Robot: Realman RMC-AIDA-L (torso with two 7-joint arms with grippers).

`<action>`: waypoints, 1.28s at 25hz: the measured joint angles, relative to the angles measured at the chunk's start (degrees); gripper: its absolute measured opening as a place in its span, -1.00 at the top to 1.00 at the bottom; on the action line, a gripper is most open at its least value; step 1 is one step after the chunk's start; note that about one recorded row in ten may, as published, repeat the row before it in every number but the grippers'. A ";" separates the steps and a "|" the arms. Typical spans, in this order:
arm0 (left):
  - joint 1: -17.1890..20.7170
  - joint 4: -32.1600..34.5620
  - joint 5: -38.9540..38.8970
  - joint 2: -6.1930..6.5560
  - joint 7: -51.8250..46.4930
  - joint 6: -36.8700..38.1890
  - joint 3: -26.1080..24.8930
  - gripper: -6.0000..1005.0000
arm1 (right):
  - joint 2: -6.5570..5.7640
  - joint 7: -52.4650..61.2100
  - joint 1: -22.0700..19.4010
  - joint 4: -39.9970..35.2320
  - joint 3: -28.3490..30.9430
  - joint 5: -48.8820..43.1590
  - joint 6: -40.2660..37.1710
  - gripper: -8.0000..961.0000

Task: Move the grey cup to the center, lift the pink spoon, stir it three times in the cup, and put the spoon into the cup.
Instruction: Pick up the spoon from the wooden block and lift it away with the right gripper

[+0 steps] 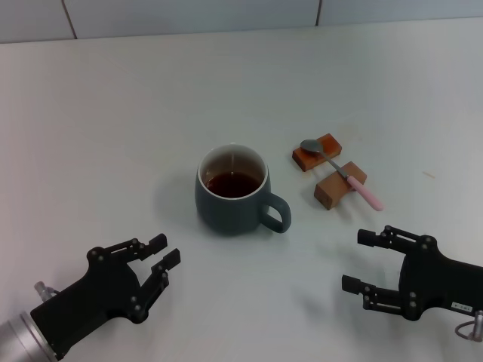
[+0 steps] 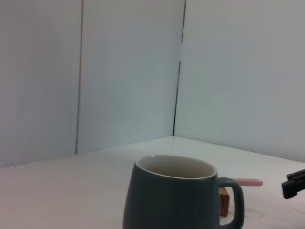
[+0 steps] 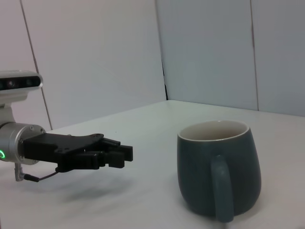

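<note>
**Cup in the middle, spoon on its blocks**

The left gripper (image 1: 162, 260) hangs low over the white tabletop (image 1: 113, 113), near the front left. Its black fingers are almost closed and hold nothing. It points toward the cup but does not touch it.

The grey cup (image 1: 234, 192) stands upright in the middle of the tabletop. It is white inside and has dark brown drink in it. Its handle sticks out toward the front right.

To the right of the cup are two orange-brown blocks (image 1: 318, 152). The pink spoon (image 1: 343, 173) lies across them like a little bridge. Its grey metal bowl rests on the far block, and its pink handle pokes out past the near block.

The right gripper (image 1: 360, 261) hangs at the front right, near the spoon's handle but not touching it. Its fingers are spread wide and hold nothing.
</note>
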 joint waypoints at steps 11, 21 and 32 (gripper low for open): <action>0.08 0.00 -0.02 0.00 0.10 0.07 -0.33 0.04 | -0.05 0.26 -0.26 1.30 0.32 0.04 -0.13 -0.61; 0.02 -0.47 -0.12 -0.10 0.55 0.23 -3.17 -0.56 | -0.15 14.97 -0.90 4.51 6.27 0.91 -7.49 -0.62; -0.30 -0.80 -0.10 -0.10 0.75 0.54 -3.61 -0.61 | -0.30 59.46 -1.13 7.28 17.34 0.97 -7.93 -0.62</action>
